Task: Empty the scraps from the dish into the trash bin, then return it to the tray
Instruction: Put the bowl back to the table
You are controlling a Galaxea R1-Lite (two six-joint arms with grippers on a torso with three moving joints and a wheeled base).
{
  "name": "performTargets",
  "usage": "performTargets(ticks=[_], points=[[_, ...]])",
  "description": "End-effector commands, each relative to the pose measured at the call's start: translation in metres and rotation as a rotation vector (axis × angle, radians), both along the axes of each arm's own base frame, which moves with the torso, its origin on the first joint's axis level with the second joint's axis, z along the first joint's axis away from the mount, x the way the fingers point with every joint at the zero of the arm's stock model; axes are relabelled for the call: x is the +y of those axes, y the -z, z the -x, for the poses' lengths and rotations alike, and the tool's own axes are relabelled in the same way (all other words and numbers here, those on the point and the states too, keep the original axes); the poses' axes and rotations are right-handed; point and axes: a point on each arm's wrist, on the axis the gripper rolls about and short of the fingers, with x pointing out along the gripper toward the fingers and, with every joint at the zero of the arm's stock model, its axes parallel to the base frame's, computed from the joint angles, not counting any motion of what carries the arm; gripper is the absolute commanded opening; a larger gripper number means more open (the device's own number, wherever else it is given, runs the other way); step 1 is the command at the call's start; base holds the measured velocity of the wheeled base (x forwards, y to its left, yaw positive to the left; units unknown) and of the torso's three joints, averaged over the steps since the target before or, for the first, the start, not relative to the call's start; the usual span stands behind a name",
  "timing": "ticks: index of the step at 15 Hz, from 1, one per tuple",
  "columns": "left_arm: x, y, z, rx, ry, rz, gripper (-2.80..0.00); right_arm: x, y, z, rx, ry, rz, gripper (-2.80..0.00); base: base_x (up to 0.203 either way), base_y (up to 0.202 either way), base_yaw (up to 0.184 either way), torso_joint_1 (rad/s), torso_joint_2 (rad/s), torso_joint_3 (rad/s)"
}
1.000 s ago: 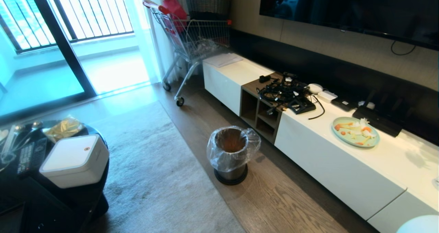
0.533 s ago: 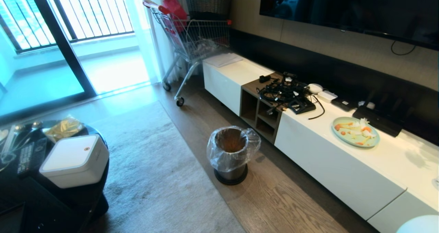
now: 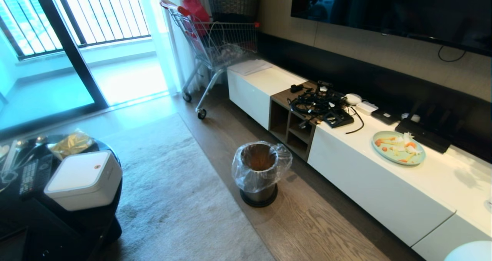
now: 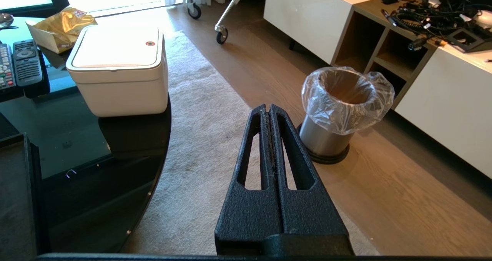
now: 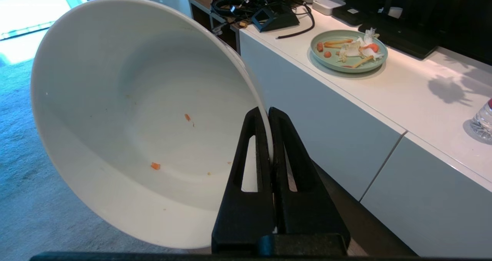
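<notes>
Now right hand (image 5: 268, 113) pinching tilted dish (image 5: 127, 111) rim, fingers straddling wall.

Trash bin (image 3: 259, 172) on floor before cabinet (image 3: 369, 184); plate (image 3: 398, 147) on cabinet.

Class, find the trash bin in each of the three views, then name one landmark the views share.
Head view: trash bin on the wood floor, centre, before the white cabinet.
Left wrist view: right of centre, beyond the shut left gripper.
Right wrist view: not in it; the dish fills much of it.
Shared landmark: the white cabinet.
</notes>
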Motion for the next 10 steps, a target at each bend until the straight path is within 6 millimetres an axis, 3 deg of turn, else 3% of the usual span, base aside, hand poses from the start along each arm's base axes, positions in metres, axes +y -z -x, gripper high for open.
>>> performTargets(ticks=[1,10], points=[[0.0000,0.0000,0.0000,-0.001,-0.001,0.001,-2.80,0.0000,-0.0001,-0.0001,0.001,0.000,0.000,-2.80,0.000,0.000,0.000,0.000,0.00,0.000],[0.0000,0.0000,0.0000,-0.001,-0.001,0.001,-2.80,0.0000,-0.0001,-0.0001,0.001,0.000,-0.001,-2.80,0.000,0.000,0.000,0.000,0.00,0.000]])
